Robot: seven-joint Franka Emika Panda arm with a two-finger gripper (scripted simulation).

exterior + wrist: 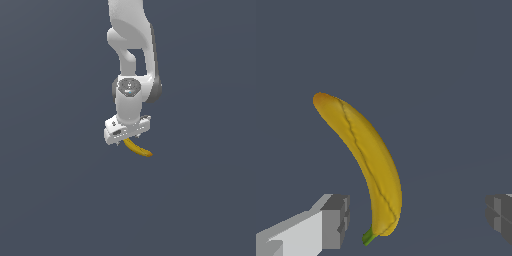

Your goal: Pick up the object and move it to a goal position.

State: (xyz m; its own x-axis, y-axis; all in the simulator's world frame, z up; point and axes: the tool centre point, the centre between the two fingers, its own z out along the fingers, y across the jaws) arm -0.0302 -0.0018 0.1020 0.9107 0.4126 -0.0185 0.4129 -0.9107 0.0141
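Banana [368, 162] lies between the wide-spread jaws [418, 222] in the wrist view, much closer to one grey finger pad [336, 220] than to the other pad [500, 216], with a clear gap of bench showing on both sides. Nothing is clamped: the jaws stand wide open and neither pad touches the fruit in that view. Its green stem end sits level with the pads, just beside the nearer one, and the yellow curved body runs away from the jaws toward its orange-brown far tip, with a thin dark seam down its length.

In the exterior view the jaws [126, 141] hang at the lower end of the white arm [132, 65], which comes down from 12 o'clock at the frame's upper edge. The banana [138, 149] shows directly under the white hand, poking out toward 4 o'clock of it, its tip clear of the hand's outline. Whether the fruit rests on the plain dark grey bench [55, 200] or hangs slightly above it cannot be told from these views.
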